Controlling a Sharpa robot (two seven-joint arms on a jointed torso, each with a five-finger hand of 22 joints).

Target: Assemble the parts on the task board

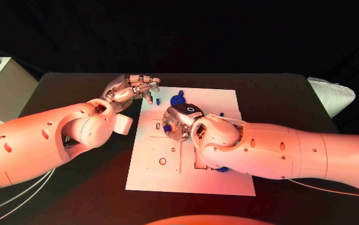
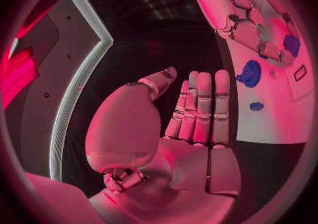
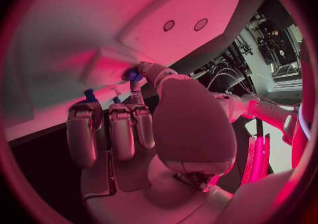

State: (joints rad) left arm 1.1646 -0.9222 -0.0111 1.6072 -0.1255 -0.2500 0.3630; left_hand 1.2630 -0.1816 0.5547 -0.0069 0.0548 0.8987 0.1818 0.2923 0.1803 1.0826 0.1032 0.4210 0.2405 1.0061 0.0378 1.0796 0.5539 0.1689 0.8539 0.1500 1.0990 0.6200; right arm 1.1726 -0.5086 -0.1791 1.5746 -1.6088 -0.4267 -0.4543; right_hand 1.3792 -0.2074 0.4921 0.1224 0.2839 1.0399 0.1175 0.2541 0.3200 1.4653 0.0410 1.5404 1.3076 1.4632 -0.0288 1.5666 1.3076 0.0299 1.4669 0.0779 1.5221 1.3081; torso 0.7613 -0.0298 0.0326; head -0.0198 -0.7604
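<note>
The white task board [image 1: 217,98] lies mid-table. My right hand [image 1: 182,120] is low over its left-centre, fingers curled down toward the plate, and pinches a small blue part [image 1: 166,128] between thumb and a finger; the same blue part [image 3: 132,74] sits at the thumb tip close to the board [image 3: 79,28]. My left hand [image 1: 135,87] hovers at the board's far left corner with its fingers [image 2: 202,107] straight and nothing in the palm. A round blue part [image 1: 177,99] and a small blue part [image 1: 159,100] stand near the far edge, just beyond the left fingertips. Another blue part [image 1: 222,169] peeks out under my right forearm.
The board has a round hole [image 1: 162,161] and several slots on its near left. A beige object [image 1: 9,87] stands at the table's left edge, a white one [image 1: 333,95] at the right. Cables [image 1: 22,194] run at the near left.
</note>
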